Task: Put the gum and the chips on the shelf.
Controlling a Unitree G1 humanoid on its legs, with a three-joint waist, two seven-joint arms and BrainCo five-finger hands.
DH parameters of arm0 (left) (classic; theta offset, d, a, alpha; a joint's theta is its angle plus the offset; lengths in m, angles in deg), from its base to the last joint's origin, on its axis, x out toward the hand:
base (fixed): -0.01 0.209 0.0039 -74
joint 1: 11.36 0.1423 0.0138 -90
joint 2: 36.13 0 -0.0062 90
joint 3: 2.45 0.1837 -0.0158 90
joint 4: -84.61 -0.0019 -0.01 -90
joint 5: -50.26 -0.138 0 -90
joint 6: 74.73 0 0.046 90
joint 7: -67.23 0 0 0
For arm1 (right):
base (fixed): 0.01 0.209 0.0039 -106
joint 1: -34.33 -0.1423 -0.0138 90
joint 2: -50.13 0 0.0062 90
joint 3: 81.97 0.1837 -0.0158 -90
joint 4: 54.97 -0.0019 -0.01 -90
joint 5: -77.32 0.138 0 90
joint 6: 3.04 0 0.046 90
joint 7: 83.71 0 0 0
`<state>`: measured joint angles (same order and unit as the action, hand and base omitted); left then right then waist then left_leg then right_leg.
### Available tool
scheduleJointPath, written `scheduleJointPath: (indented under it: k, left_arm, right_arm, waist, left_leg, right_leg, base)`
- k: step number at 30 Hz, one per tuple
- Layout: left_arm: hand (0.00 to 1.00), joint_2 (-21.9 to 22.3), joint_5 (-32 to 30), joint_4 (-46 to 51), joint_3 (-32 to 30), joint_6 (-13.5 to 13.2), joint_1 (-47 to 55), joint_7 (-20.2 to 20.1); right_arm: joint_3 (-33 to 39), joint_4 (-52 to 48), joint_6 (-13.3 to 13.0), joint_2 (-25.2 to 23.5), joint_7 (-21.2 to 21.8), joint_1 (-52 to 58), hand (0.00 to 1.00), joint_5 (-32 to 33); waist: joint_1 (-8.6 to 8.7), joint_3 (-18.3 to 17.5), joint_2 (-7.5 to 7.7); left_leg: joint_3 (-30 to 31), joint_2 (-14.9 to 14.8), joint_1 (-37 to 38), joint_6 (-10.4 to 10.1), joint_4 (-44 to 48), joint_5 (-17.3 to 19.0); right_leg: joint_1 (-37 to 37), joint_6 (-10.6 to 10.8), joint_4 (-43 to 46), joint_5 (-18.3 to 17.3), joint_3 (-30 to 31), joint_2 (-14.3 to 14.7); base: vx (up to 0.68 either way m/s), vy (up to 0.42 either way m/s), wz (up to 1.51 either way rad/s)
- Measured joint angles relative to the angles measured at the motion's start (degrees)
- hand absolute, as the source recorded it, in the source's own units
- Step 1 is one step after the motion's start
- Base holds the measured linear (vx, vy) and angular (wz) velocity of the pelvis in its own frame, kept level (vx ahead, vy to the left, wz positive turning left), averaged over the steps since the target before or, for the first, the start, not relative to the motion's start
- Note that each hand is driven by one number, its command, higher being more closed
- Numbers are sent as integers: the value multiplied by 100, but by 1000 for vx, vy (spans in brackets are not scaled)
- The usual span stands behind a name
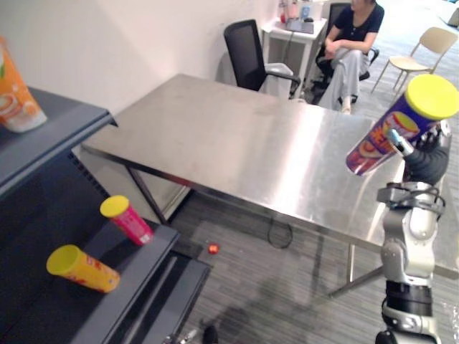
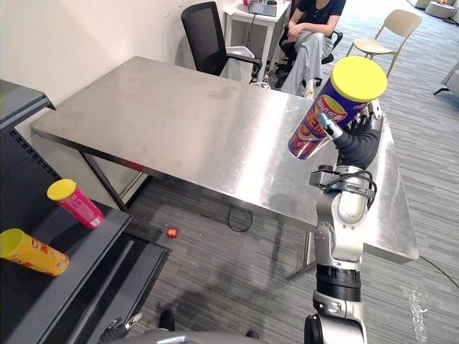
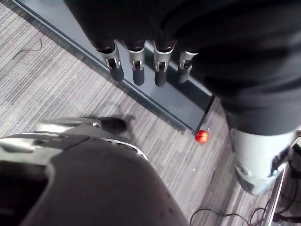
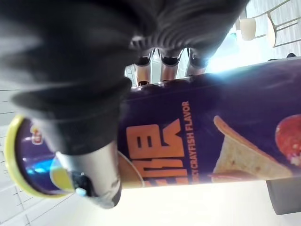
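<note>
My right hand [image 2: 357, 145] is raised over the right end of the steel table [image 1: 237, 143] and is shut on a purple chips can [image 2: 333, 107] with a yellow lid, held tilted with the lid up. In the right wrist view the fingers and thumb curl round the can [image 4: 211, 141]. My left hand [image 3: 136, 70] hangs over the grey carpet with its fingers straight and nothing in them. A small red round thing [image 1: 213, 249] lies on the floor by the foot of the dark shelf [image 1: 136, 279].
On the lower shelf stand a pink can [image 1: 128, 218] and a yellow can [image 1: 82, 269], both with yellow lids. An orange bag [image 1: 14, 93] stands on the upper shelf. Behind the table are a black chair [image 1: 247, 54], a seated person [image 1: 351, 43] and a beige chair [image 1: 423, 54].
</note>
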<state>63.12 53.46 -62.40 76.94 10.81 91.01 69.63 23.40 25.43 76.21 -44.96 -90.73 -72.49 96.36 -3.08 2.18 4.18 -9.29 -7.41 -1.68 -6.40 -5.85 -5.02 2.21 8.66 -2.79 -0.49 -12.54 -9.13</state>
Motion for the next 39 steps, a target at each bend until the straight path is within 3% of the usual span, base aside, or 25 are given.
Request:
scheduleJointPath:
  k: [12,15,17,20,22,24,25,26,27,28,30,32,34,35,36,37,39]
  left_arm:
    - [0,-3,-1,-1,-12,5,41,36]
    - [0,-43,12,-5,-37,10,16,53]
    - [0,-70,105,-7,-134,13,-92,60]
    - [0,-3,314,6,-330,16,-193,31]
    - [0,113,489,66,-470,13,-263,-36]
    - [0,225,548,115,-587,10,-306,-70]
    - [0,225,548,111,-588,13,-303,-75]
    - [0,231,552,98,-591,18,-318,-78]
    - [0,261,577,80,-660,28,-336,-102]
    - [0,275,573,38,-777,47,-333,-113]
    - [0,384,744,-9,-1102,100,-181,-112]
    - [0,478,785,1,-1261,100,-166,-136]
    - [0,484,786,19,-1274,90,-160,-163]
    - [0,487,784,40,-1287,85,-149,-170]
    - [0,513,782,33,-1337,91,-137,-182]
    - [0,545,778,-12,-1450,105,-90,-216]
    - [0,608,767,-15,-1515,129,-36,-267]
  right_arm:
    - [-8,-77,0,-25,6,245,100,12]
    - [-49,-75,1,-160,5,406,100,26]
    - [-235,-73,2,-325,6,413,100,132]
    - [-546,-69,7,-332,39,440,100,171]
    - [-695,-70,6,-334,111,439,100,268]
    - [-741,-71,6,-330,159,414,100,368]
    - [-745,-70,6,-299,182,399,100,380]
    - [-739,-57,10,-296,187,380,100,390]
    - [-717,-27,13,-298,193,289,100,406]
    - [-697,-26,13,-293,190,241,100,406]
    - [-534,-22,12,-284,110,162,100,405]
    - [-198,-26,2,-269,37,133,100,403]
    - [11,-27,4,-307,-17,108,100,401]
    - [125,-45,3,-305,-11,120,100,397]
    - [157,-76,2,-312,5,92,100,396]
    - [193,-126,-1,-349,2,106,100,397]
    - [411,-221,0,-361,2,183,100,392]
  waist:
    - [85,-8,13]
    - [96,48,58]
    - [99,262,137]
    - [108,429,-1]
    - [87,491,-130]
    - [-52,529,-204]
    - [-183,567,-270]
    - [-215,586,-212]
    - [-251,652,-185]
    - [-229,686,-181]
    - [-193,684,-275]
    - [-173,608,-507]
    - [-178,595,-541]
    - [-164,552,-481]
    - [-202,551,-490]
    - [-180,543,-521]
    - [-153,482,-660]
  left_leg:
    - [-11,-6,53,-2,30,-3]
    - [31,0,-56,-6,305,90]
    - [187,6,-419,-19,1228,509]
    - [640,-52,-829,-94,1797,707]
    - [1186,-60,-1115,-216,1631,480]
    - [1573,-78,-1266,-311,1050,170]
    - [1568,-185,-1253,-345,611,269]
    - [1384,-239,-1266,-276,513,360]
    - [819,-233,-1453,64,754,236]
    - [545,-190,-1554,228,1061,166]
    - [-435,-362,-1509,582,2350,268]
    - [-970,-571,-1420,639,2611,606]
    - [-1083,-377,-1422,529,2193,208]
    - [-897,-139,-1243,472,1417,-267]
    - [-877,-96,-1099,591,1210,-240]
    - [-911,-225,-1042,561,1660,234]
    - [-889,-310,-879,357,1353,386]
  right_leg:
    - [-10,-25,120,-37,1,-9]
    - [-437,-67,1157,-524,35,-149]
    - [-662,-93,1958,-939,7,-314]
    - [-707,-158,2354,-1223,-363,-326]
    - [-724,-272,2471,-1349,-899,-269]
    - [-933,-435,2702,-1482,-1366,-265]
    - [-979,-533,2658,-1474,-1613,-252]
    - [-963,-623,2530,-1422,-1746,-263]
    - [-1003,-706,2466,-1373,-2011,-423]
    - [-1003,-738,2446,-1339,-2165,-513]
    - [-985,-723,2319,-1176,-2621,-670]
    - [-922,-694,2292,-1130,-3128,-765]
    - [-850,-631,2190,-1076,-3370,-735]
    - [-726,-646,1789,-924,-3645,-773]
    - [-640,-692,1600,-796,-3848,-776]
    - [-581,-618,1604,-726,-3998,-808]
    - [-567,-596,1788,-714,-4234,-848]
  base:
    - [0,0,0]
    - [-12,-6,6]
    - [-104,-41,28]
    - [-166,-88,67]
    - [-174,-131,119]
    - [-159,-169,117]
    - [-167,-193,105]
    - [-155,-129,106]
    - [-123,-98,89]
    - [-126,-145,113]
    - [-71,-131,107]
    - [-84,-15,120]
    - [-80,1,113]
    - [-99,50,91]
    - [-122,70,93]
    - [-81,77,63]
    - [-81,139,68]
